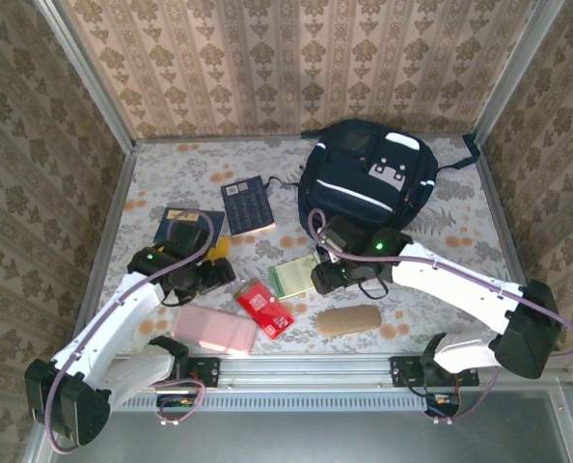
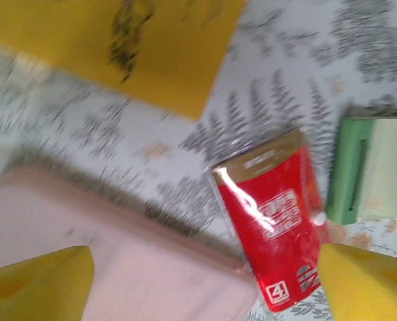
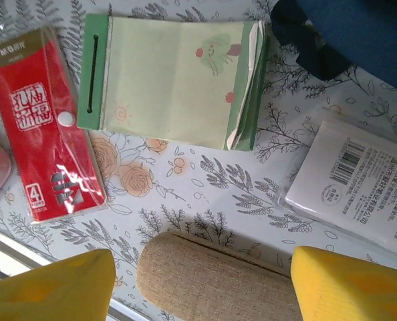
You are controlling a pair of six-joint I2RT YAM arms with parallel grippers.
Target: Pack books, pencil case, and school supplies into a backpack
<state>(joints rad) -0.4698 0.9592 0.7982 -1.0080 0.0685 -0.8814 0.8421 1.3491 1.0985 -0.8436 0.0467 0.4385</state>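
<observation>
Yellow fingers [image 3: 51, 287] of the right gripper [image 3: 204, 261] sit closest to the lens. They are spread wide on either side of a tan pouch [image 3: 212, 284] and grip nothing; contact cannot be confirmed.

The backpack [image 1: 368, 178] lies at the far right of the table [image 1: 171, 174], front patches up, contents not visible. The remaining items lie outside it:
- The navy grid book [image 1: 248, 204] is just left of the backpack.
- The blue book [image 1: 182, 218] and the orange-yellow book [image 2: 138, 47] are partly under the left arm.
- The pink case [image 1: 214, 330] is at the near edge.
- The pale green pad [image 3: 175, 80] is mid-table, with the red packet [image 3: 45, 120] beside it.
- The white packet [image 3: 359, 187] is close to the backpack.

The left gripper [image 2: 204, 267] has its jaws wide and empty, above the pink case's edge and the red packet.
</observation>
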